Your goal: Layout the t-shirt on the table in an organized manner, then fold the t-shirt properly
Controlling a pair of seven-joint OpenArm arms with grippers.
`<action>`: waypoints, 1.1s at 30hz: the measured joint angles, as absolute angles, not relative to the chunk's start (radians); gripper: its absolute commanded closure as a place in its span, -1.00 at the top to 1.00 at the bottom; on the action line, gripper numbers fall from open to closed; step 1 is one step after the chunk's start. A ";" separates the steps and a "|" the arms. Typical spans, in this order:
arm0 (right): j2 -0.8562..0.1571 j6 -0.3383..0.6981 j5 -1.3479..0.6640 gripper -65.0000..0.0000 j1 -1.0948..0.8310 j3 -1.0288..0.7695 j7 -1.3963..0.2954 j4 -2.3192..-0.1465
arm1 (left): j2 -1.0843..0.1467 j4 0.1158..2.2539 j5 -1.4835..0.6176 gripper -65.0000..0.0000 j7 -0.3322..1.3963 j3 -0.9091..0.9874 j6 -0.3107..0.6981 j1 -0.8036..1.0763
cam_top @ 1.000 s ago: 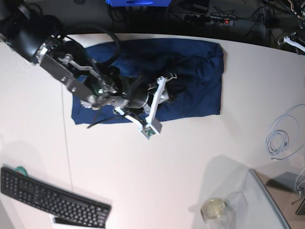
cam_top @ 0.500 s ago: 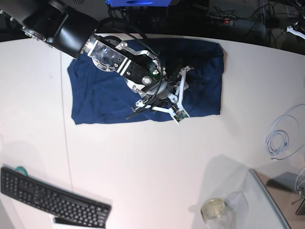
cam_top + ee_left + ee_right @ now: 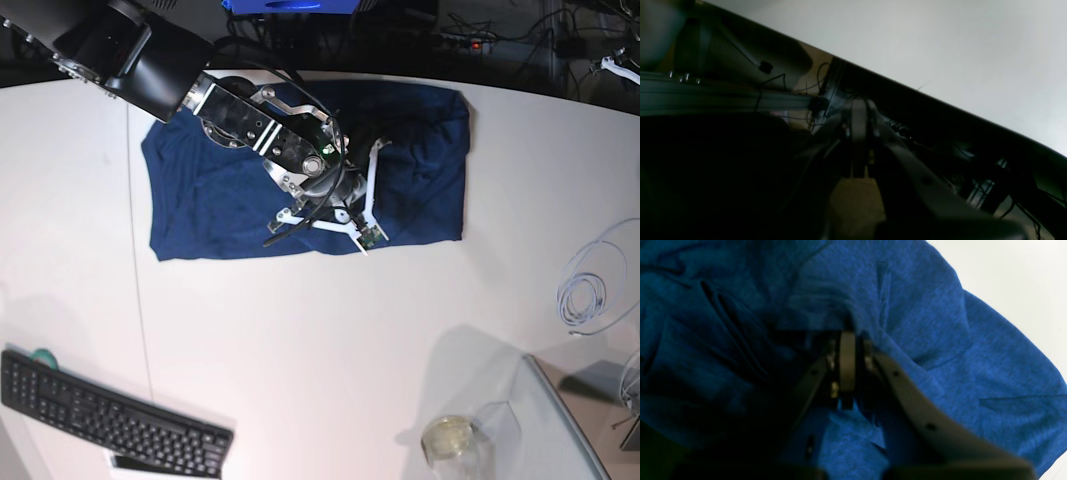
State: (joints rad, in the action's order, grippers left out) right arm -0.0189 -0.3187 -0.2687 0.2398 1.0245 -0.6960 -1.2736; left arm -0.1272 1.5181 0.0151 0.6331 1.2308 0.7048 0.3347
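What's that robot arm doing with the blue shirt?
The right gripper is down on the t-shirt and has pinched a fold of the cloth shut between its fingers. The shirt lies spread but wrinkly on the table, bunched up around the gripper, so it is not neatly folded yet. The left gripper is shut, holds nothing, and is off past the table's edge. A keyboard sits near the front corner.

Base view overhead of the table (image 3: 300, 340), right wrist close over t-shirt (image 3: 940, 340), left wrist downward off-table.
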 measured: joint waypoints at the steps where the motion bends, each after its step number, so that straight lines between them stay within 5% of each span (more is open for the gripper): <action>1: -0.019 -0.319 -0.269 -0.99 0.240 1.024 -0.696 -1.274 | -0.127 1.518 0.015 -1.00 0.633 1.231 0.705 0.335; 10: -0.023 -0.316 -0.269 -0.98 0.234 0.849 -0.693 -1.273 | -0.131 1.445 0.015 -1.00 0.633 1.231 0.705 0.333; 12: -0.022 -0.315 -0.278 -0.76 0.231 0.821 -0.696 -1.272 | -0.131 1.441 0.018 -1.00 0.633 1.231 0.705 0.333; 16: -0.024 -0.315 -0.268 0.05 0.219 0.778 -0.746 -1.272 | -0.134 1.441 0.015 -1.00 0.633 1.231 0.705 0.332; 17: -0.025 -0.315 -0.268 0.09 0.215 0.779 -0.750 -1.272 | -0.134 1.441 0.015 -1.00 0.633 1.231 0.705 0.332; 23: -0.036 -0.319 -0.263 -0.26 0.154 0.787 -0.737 -1.398 | -0.133 1.441 0.014 -1.00 0.632 1.229 0.705 0.332; 28: -0.039 -0.315 -0.267 -0.04 0.163 0.986 -0.735 -1.480 | -0.134 1.441 0.015 -1.00 0.632 1.229 0.705 0.332; 33: 0.036 -0.311 -0.270 -0.01 0.212 1.060 -0.734 -1.328 | -0.134 1.441 0.015 -1.00 0.632 1.229 0.705 0.332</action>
